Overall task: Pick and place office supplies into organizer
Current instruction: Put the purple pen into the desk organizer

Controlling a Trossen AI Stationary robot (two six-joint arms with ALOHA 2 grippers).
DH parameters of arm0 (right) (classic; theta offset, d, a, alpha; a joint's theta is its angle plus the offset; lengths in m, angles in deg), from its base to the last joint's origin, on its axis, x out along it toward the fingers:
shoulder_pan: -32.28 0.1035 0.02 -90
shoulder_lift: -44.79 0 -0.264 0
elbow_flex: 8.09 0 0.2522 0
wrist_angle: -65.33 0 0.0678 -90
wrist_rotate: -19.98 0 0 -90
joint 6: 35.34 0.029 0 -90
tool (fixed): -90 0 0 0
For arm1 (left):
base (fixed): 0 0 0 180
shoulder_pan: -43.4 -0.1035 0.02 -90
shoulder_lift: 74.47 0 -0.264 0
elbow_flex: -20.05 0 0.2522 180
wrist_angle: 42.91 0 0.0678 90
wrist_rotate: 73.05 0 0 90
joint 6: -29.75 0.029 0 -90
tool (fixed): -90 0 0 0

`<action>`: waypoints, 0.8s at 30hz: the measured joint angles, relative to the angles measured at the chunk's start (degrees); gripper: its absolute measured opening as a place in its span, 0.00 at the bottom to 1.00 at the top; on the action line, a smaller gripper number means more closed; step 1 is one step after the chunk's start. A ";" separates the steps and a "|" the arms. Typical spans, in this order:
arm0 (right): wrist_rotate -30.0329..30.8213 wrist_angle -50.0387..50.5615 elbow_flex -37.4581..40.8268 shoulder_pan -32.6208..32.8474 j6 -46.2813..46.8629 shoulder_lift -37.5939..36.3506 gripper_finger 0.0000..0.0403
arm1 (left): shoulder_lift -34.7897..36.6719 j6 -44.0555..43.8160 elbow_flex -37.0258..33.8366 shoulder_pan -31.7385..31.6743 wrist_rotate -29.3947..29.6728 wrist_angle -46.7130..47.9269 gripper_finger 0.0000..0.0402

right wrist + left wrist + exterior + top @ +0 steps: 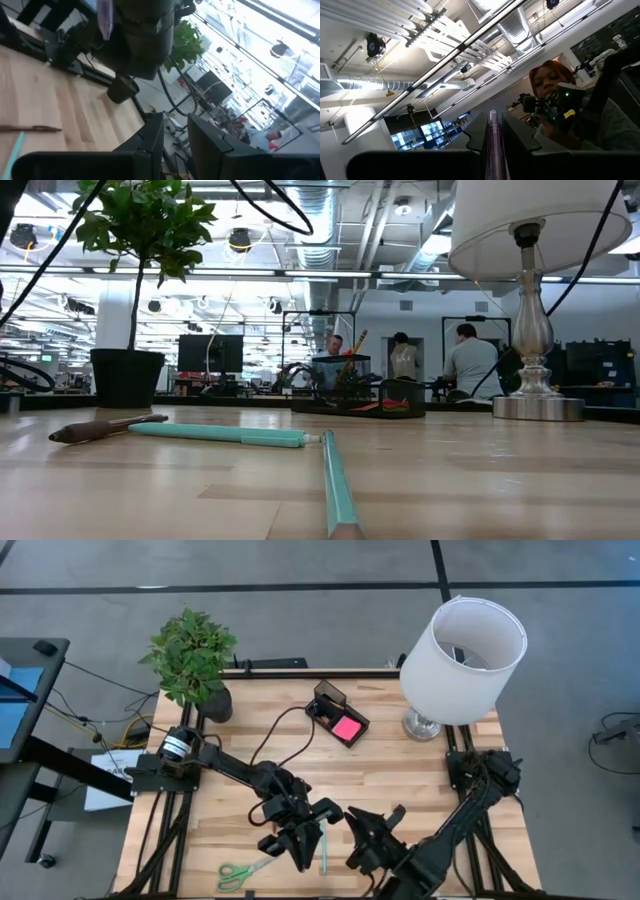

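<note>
left gripper (495, 137) clamped on a purple pen (493, 131), near centre, pen along the fingers pointing up; organizer (337, 715) lies far and slightly right, well apart | right gripper (175, 131) just right of it, narrow gap, holds nothing | teal pens (222, 434) lie nearly tip to tip at an angle below; scissors (243, 871) near left
</note>
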 joint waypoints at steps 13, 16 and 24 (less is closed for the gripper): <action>-0.09 -6.26 -2.50 10.45 -17.97 0.02 0.20 | 0.00 -1.10 0.00 0.08 -1.86 -0.26 0.07; -0.09 -6.44 -2.83 11.67 -29.63 -0.62 0.20 | 0.00 -1.11 0.00 0.06 -1.72 -0.24 0.07; -6.24 -12.80 -5.60 8.64 -29.71 -0.85 0.20 | 0.00 -0.54 0.00 0.04 -0.35 -0.24 0.07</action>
